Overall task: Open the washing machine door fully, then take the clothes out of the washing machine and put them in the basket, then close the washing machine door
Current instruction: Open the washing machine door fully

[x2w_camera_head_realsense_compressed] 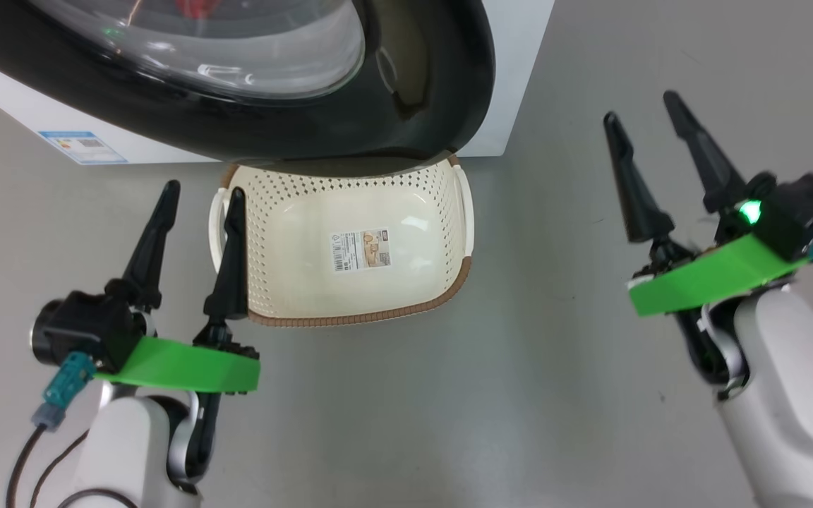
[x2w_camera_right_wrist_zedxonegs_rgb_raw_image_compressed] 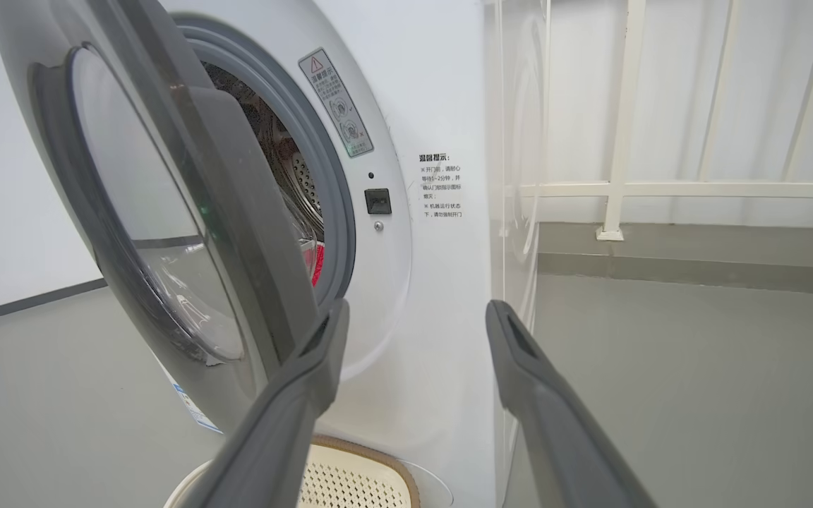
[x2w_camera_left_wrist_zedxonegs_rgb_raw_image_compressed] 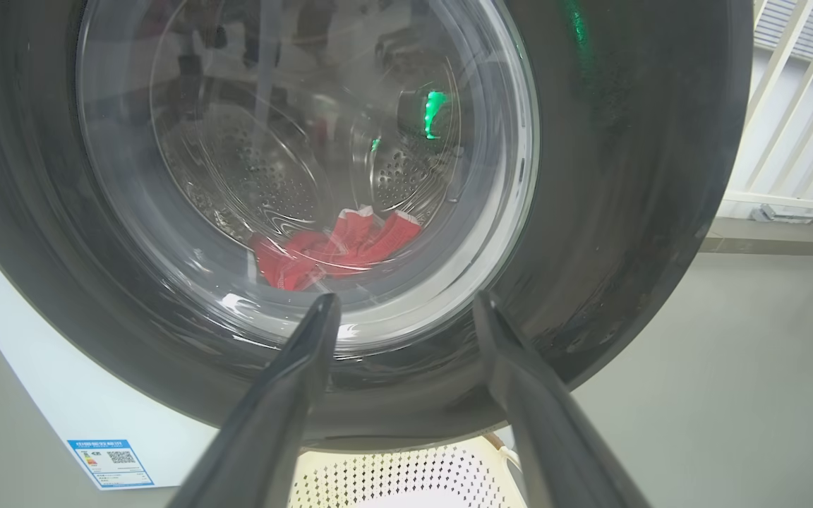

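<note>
Large round door with a glossy black rim and a bulging clear glass window (x2w_camera_head_realsense_compressed: 413,85): ajar, swung partly off the big white front-loading washing machine (x2w_camera_right_wrist_zedxonegs_rgb_raw_image_compressed: 435,282). The head view cuts off its upper part at 12 o'clock.

Small bright red garments with white trim (x2w_camera_left_wrist_zedxonegs_rgb_raw_image_compressed: 329,250): lying low in the perforated steel drum, blurred by reflections in the glass. Their number cannot be told.

Small rectangular cream plastic basket with perforated sides and a brown woven-look rim (x2w_camera_head_realsense_compressed: 378,315): on the grey floor (x2w_camera_head_realsense_compressed: 449,409) just before the machine. Its far edge is hidden under the door rim, and a paper label (x2w_camera_head_realsense_compressed: 360,250) shows on its bare bottom.

Left fingers (x2w_camera_head_realsense_compressed: 231,261): at 8 o'clock, spread wide, gripping nothing. One overlaps the basket's left handle in the head view; contact cannot be judged.

Right fingers (x2w_camera_head_realsense_compressed: 634,187): at 3 o'clock, spread wide, empty, well apart from the basket.
</note>
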